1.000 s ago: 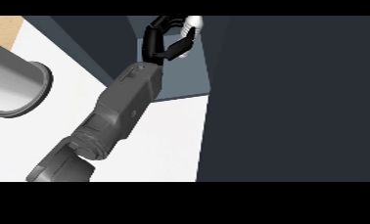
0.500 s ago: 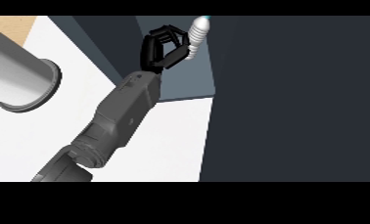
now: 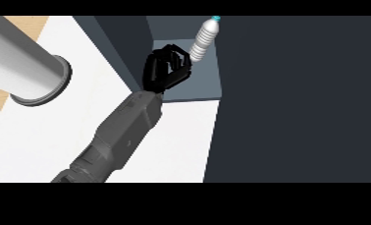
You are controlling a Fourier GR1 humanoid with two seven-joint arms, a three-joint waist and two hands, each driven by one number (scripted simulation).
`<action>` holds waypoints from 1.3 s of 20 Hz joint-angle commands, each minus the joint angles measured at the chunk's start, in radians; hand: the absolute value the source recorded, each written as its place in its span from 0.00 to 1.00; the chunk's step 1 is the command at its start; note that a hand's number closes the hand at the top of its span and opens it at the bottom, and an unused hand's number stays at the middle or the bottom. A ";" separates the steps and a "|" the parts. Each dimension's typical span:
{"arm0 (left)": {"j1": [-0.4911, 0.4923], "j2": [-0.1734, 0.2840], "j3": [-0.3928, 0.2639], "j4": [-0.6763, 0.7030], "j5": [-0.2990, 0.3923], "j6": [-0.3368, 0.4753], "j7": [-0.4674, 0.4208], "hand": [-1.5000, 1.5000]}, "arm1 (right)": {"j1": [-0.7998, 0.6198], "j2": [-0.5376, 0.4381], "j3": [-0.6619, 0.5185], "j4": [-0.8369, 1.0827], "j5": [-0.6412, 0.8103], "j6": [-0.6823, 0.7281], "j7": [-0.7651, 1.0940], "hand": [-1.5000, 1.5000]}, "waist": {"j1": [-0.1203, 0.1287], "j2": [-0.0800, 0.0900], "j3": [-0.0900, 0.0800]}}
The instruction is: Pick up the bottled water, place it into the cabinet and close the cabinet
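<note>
On my feed the far left is taken up by a wide grey cylinder (image 3: pixel 29 71), which stands on the white table (image 3: pixel 181 140) near its left edge. A thin strip of tan surface shows beyond it in the top-left corner. A single grey forearm (image 3: pixel 119 135) comes in from the lower left and runs diagonally up across the table toward the cabinet (image 3: pixel 199 84). At its end I see the left robot hand (image 3: pixel 165 69). It sits at the cabinet's front-left corner, where the dark side wall meets the grey floor. Its black fingers are curled inward into a narrow, cage-like shape, and as far as I can make out they enclose nothing. Just to the right of those fingers, inside the cabinet, is the bottle (image 3: pixel 204 40). It stands on the cabinet floor toward the back and looks tilted from this angle, with its blue cap (image 3: pixel 216 18) pointing up and to the right. The fingertips come just beside its lower end, and I cannot tell whether they touch it. The whole right side of the view is one flat dark panel (image 3: pixel 297 101), running from the cabinet's right edge to the edge of the view.
</note>
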 commanded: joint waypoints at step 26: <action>0.834 0.393 -0.209 -0.977 -0.063 -0.136 0.127 0.00 | 0.080 0.001 0.268 -0.323 -0.019 -0.045 0.166 1.00 | 0.066 -0.016 -0.001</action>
